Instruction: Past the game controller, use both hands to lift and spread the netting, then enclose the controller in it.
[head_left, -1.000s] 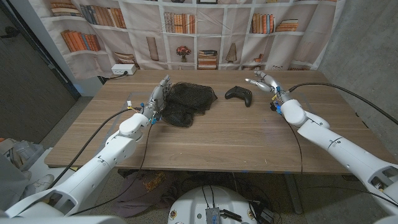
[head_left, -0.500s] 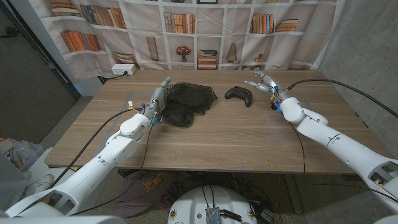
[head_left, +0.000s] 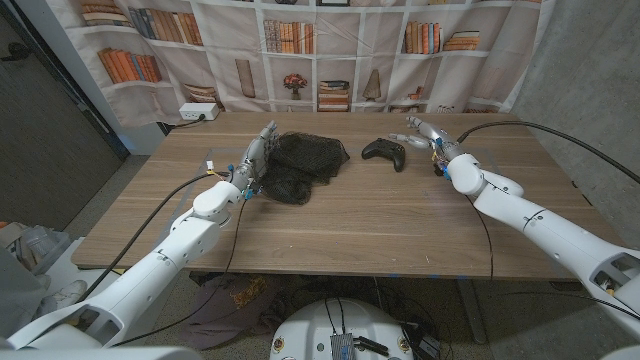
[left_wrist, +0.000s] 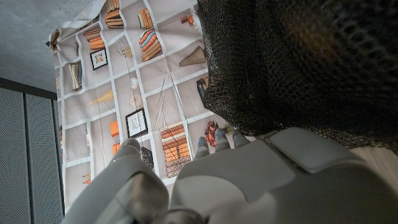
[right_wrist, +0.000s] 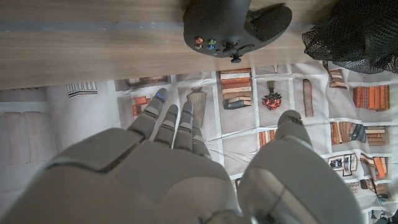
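While the black netting (head_left: 300, 165) lies in a crumpled heap on the wooden table (head_left: 330, 215), a little left of centre in the upper half of the head view, the left hand (head_left: 256, 157) stands at its left edge with fingers stretched up along the mesh. From the left wrist view the netting (left_wrist: 305, 62) bulges beside the palm of that hand (left_wrist: 249, 180), touching it, but whether any finger pinches the mesh I cannot tell.

To the right of the heap, apart from it, sits the black game controller (head_left: 384, 151), just above the centre of the head view. Its grips point toward the near edge of the table. In the right wrist view the controller (right_wrist: 233, 25) shows its coloured buttons and a stick, with a corner of the netting (right_wrist: 360, 34) at the upper right of that frame.

Right of the controller in the head view, close to it but not touching, the right hand (head_left: 425, 131) hovers with fingers apart and nothing in them. The right wrist view shows the same hand (right_wrist: 180, 168), fingers spread, thumb set off to one side, empty.

Behind the table hangs a curtain printed with bookshelves (head_left: 320, 50), and a white power strip (head_left: 198, 113) sits at the table's far left corner.
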